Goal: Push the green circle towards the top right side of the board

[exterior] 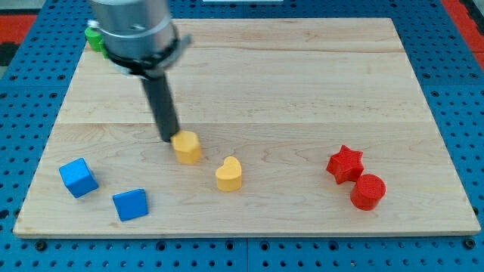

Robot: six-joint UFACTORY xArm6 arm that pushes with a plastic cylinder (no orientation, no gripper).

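A green block shows at the board's top left corner, mostly hidden behind the arm, so I cannot make out its shape. My tip is down on the board left of centre, far below the green block. It touches the left side of a yellow block.
A yellow heart lies right of and below the yellow block. A blue cube and a second blue block sit at the bottom left. A red star and a red cylinder sit at the lower right. The wooden board lies on a blue pegboard.
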